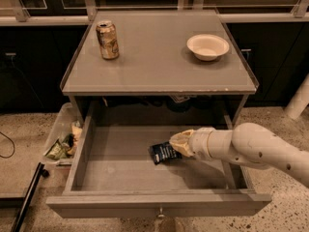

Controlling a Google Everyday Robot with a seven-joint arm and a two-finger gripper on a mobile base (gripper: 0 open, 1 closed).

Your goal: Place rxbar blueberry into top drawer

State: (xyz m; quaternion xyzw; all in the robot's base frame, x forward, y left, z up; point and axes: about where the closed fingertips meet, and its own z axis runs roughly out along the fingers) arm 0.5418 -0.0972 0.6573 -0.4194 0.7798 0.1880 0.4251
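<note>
**Almost there: bar down inside the drawer**

Right, the gripper (176, 144) is low inside the open top drawer (120, 166), right of centre, with its tip touching the right end of the rxbar blueberry (163, 152). The bar sits slightly skewed down by the drawer floor. Whether it is clamped or already let go, I cannot tell from this angle. The release looks like the step in hand. To do it well, get the wrapper flat on the floor before letting go, then back out clear of the right side wall and the tabletop edge overhead. The gold can (107, 40) and bowl (207, 46) sit up top, well apart.
</note>
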